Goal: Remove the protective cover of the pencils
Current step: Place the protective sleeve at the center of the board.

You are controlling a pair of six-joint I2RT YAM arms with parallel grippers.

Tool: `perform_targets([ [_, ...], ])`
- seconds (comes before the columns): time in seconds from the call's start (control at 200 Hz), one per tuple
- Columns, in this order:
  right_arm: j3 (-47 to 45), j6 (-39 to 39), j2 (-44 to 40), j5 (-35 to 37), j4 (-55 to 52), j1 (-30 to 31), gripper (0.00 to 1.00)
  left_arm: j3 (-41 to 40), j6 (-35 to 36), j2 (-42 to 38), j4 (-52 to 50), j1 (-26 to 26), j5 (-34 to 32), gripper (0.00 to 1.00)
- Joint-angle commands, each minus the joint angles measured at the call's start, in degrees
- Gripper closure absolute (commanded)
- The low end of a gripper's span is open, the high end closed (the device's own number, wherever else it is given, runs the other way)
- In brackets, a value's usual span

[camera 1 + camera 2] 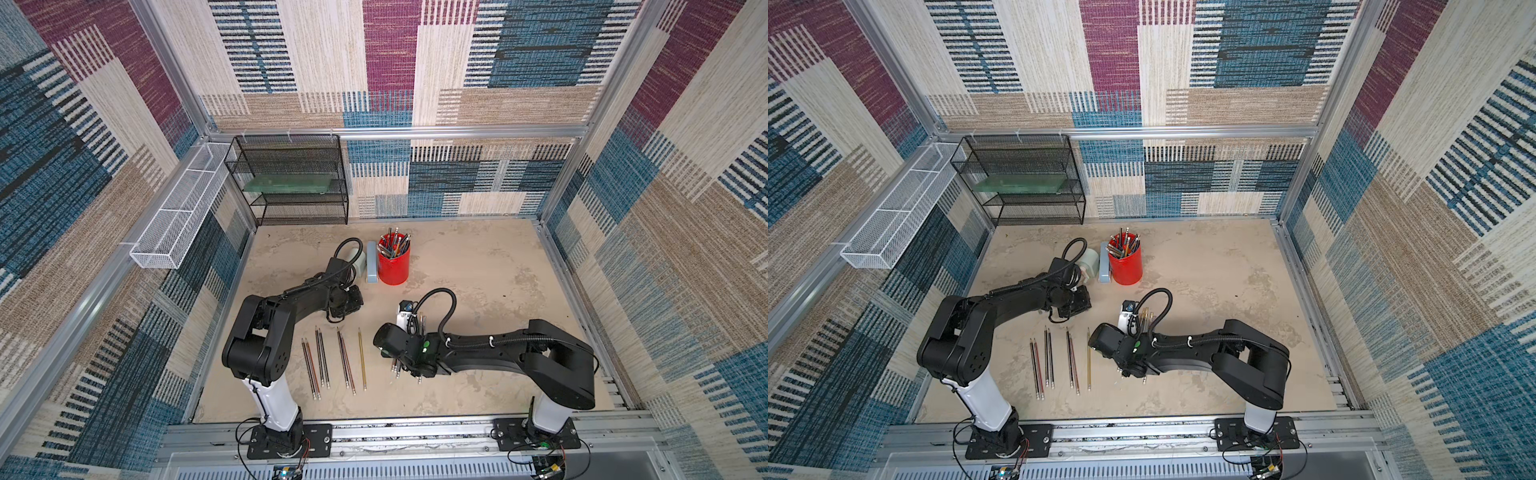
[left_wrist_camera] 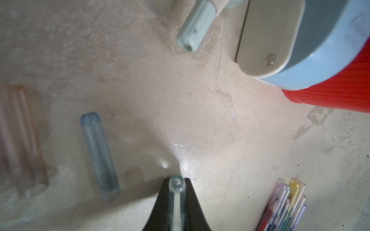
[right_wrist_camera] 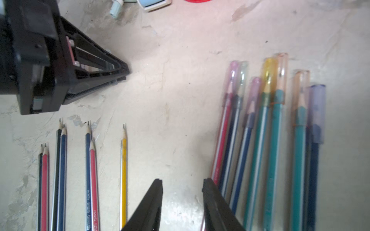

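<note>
Step in hand: a cap has been pulled off and is held; the next capped pencil is not yet gripped.
Left gripper (image 2: 177, 187): jaws together, clamped on a small clear plastic cap (image 2: 176, 185), low over the beige table (image 1: 478, 270), near the red ribbed pencil cup (image 1: 393, 262).
Loose caps: a pale blue translucent cap (image 2: 99, 156) is seen lying just beside the left gripper, a pinkish one (image 2: 20, 140) further off.
Right gripper (image 3: 182, 204): jaws apart, nothing between them, held over bare table.
Bare pencils (image 3: 90, 172): 7 striped sharpened pencils are laid in a row to one side of the right gripper, tips exposed.
Capped pencils (image 3: 268, 130): about 7 striped pencils with tinted translucent caps lie on its other side, the nearest touching or just beside one fingertip.
Next move, judged: the held cap is to be dropped by the loose caps; 1 capped pencil is to be closed on at the shaft, singled out from its touching neighbours.
</note>
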Motion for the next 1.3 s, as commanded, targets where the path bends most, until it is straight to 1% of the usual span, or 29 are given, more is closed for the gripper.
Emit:
perform_targets([
  [0.0, -0.83, 1.25, -1.34, 2.29, -0.3, -0.4, 0.61, 0.85, 1.65, 0.95, -3.08, -0.08, -2.83, 1.0],
  [0.466, -0.67, 1.09, -0.27, 2.11, -0.66, -1.18, 0.61, 2.08, 2.19, 0.93, -5.78, -0.4, -4.31, 1.0],
  [0.586, -0.79, 1.08, -0.22, 2.05, -0.6, -1.37, 0.61, 2.25, 2.41, 0.68, -5.87, -0.63, -4.48, 0.94],
  [0.766, -0.93, 1.08, 0.09, 1.7, -0.43, -1.7, 0.61, 2.87, 2.65, 0.78, -6.8, -0.85, -5.0, 0.88],
  [1.037, -0.93, 0.9, 0.36, 1.37, -0.26, -2.08, 0.61, 3.13, 2.76, 0.42, -7.3, -1.05, -5.09, 0.83],
  [1.172, -0.93, 0.92, 0.54, 1.14, -0.25, -2.26, 0.62, 3.22, 2.82, 0.26, -7.43, -1.12, -5.24, 0.79],
  [1.297, -0.93, 0.81, 0.61, 1.11, -0.31, -2.47, 0.62, 3.25, 2.88, 0.35, -7.47, -1.22, -5.18, 0.79],
])
